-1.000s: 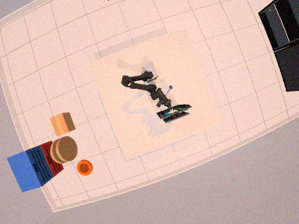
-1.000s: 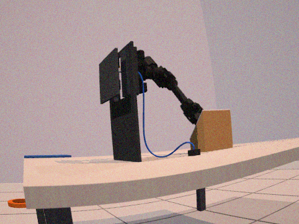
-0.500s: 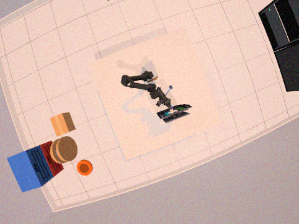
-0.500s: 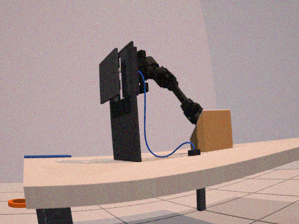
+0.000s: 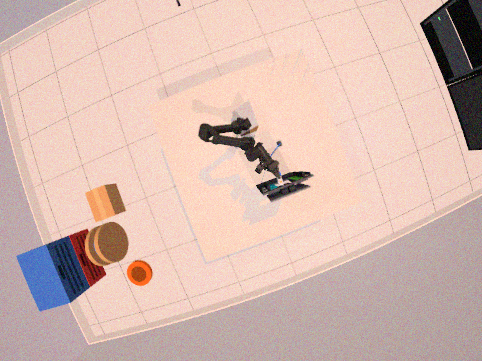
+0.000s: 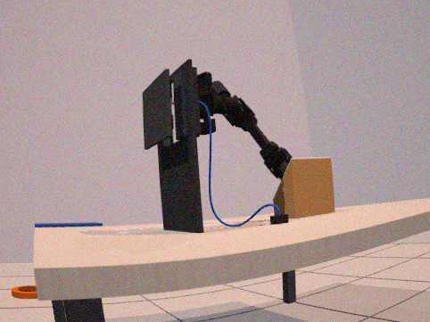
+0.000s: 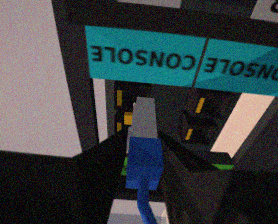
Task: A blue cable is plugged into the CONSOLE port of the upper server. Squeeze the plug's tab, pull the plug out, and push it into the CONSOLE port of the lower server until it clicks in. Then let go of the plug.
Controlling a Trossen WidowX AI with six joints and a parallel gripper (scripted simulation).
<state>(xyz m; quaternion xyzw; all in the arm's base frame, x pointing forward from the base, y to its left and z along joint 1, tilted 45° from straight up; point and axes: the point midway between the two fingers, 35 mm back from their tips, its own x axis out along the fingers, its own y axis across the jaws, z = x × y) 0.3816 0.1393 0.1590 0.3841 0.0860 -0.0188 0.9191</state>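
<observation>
Gripper (image 5: pixel 280 176) (image 7: pixel 142 135): closed on the plug (image 7: pixel 145 160), blue and grey, before the ports under a teal CONSOLE label (image 7: pixel 145 57). Blue cable (image 5: pixel 274 150) (image 6: pixel 210 165): trailing down to a black block (image 6: pixel 279 218) on the worktop (image 6: pixel 134 254).

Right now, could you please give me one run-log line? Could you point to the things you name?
gripper (image 7: pixel 142 135): shut on plug | plug (image 7: pixel 145 162): below CONSOLE label (image 7: pixel 145 59) in wrist view | seating: unclear

Pale walls stand behind the cream-toned table (image 5: pixel 300 235) (image 6: pixel 134 276), meeting at a corner on its right in the exterior view. Around and below the table runs a pale floor (image 5: pixel 165 295) (image 6: pixel 366 285) of large square tiles, where shadows fall. From above, a black cabinet (image 5: pixel 467 120) stands well to the table's right.
</observation>
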